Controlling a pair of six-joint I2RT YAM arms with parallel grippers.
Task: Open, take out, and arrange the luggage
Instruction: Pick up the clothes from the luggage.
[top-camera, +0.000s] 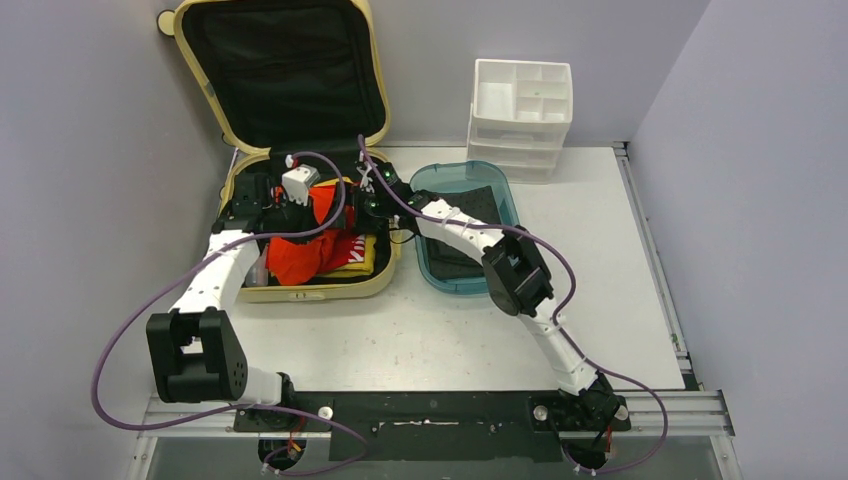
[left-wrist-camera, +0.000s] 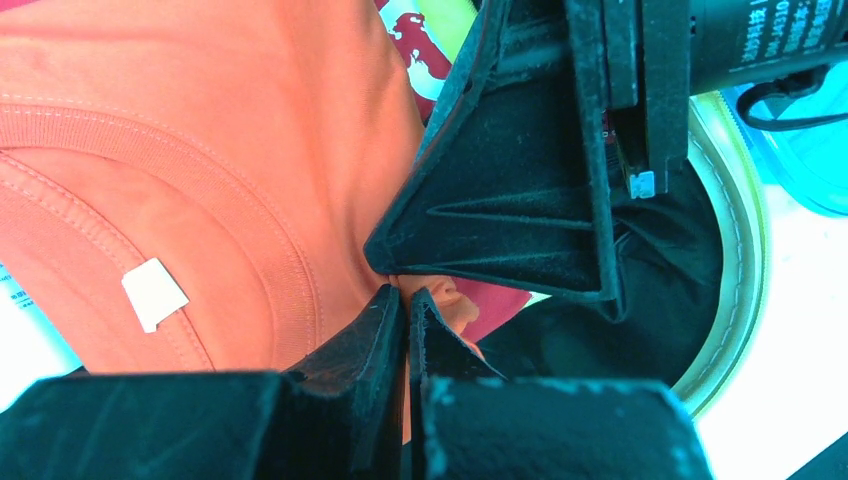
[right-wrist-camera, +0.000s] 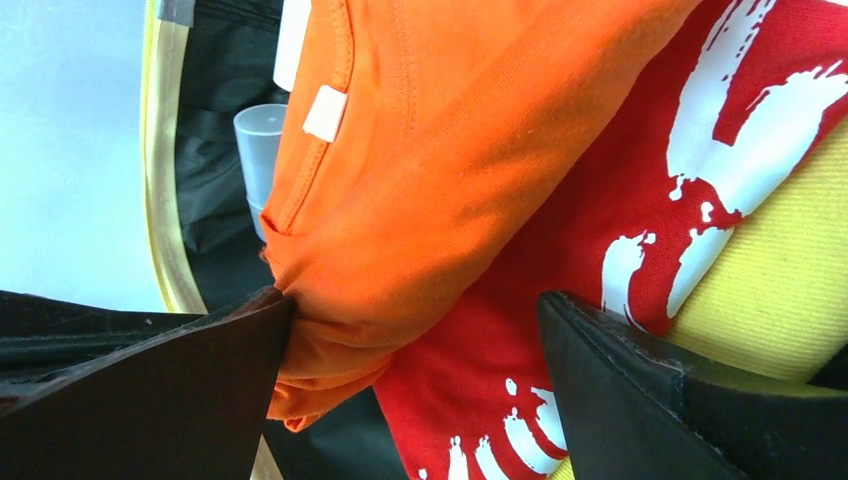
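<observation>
The pale-yellow luggage (top-camera: 300, 290) lies open at the back left with its lid (top-camera: 280, 70) standing up. Inside, an orange shirt (top-camera: 300, 255) lies crumpled over a red printed cloth (top-camera: 345, 250) and a yellow cloth (top-camera: 362, 262). My left gripper (left-wrist-camera: 408, 300) is shut, pinching a fold of the orange shirt (left-wrist-camera: 200, 150). My right gripper (right-wrist-camera: 415, 340) is open just beside it, over the right part of the case. Its left finger touches the orange shirt (right-wrist-camera: 450, 150), and the red cloth (right-wrist-camera: 600, 250) lies between its jaws. One of its fingers (left-wrist-camera: 520, 220) covers the upper middle of the left wrist view.
A teal tray (top-camera: 440, 280) with dark contents lies right of the case. A white drawer organizer (top-camera: 522, 115) stands at the back. A clear plastic cup (right-wrist-camera: 258, 140) sits in the case near its rim (right-wrist-camera: 160, 200). Walls close in on both sides.
</observation>
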